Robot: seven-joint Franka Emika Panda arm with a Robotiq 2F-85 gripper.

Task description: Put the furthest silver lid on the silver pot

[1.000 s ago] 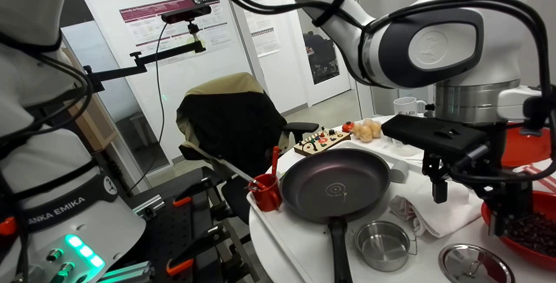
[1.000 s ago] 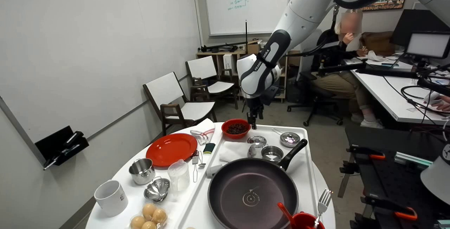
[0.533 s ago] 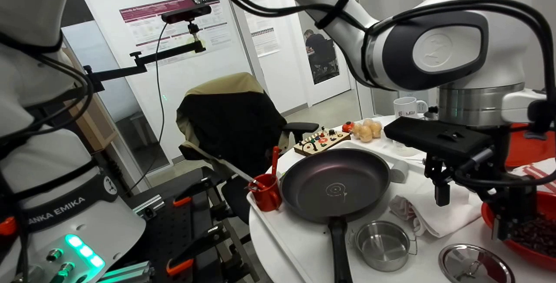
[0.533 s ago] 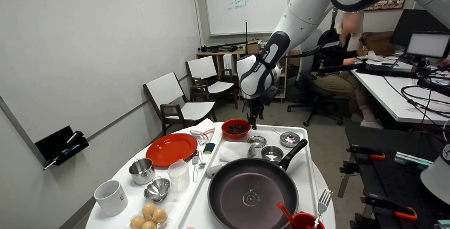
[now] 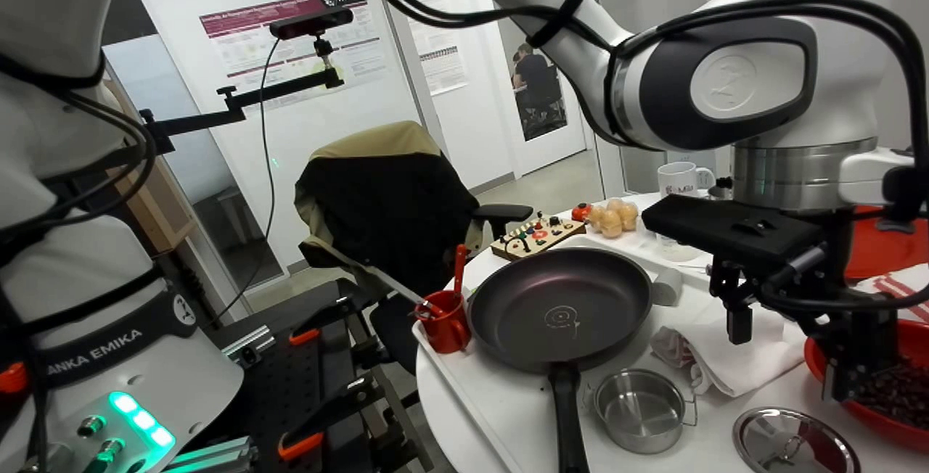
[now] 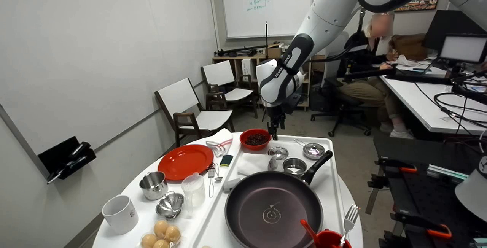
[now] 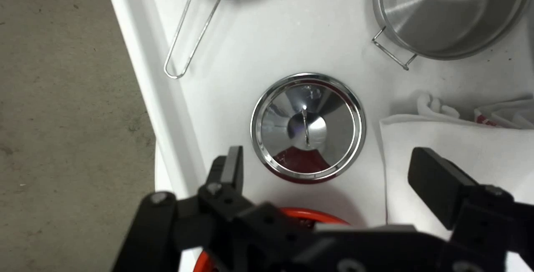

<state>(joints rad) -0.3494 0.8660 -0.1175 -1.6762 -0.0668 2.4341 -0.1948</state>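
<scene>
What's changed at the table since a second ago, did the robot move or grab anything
The open tool shifted slightly down and rightward in an exterior view, then held there; nothing was grasped or let go. The silver lid near the red bowl, the silver pot and the black frying pan stayed put.
</scene>
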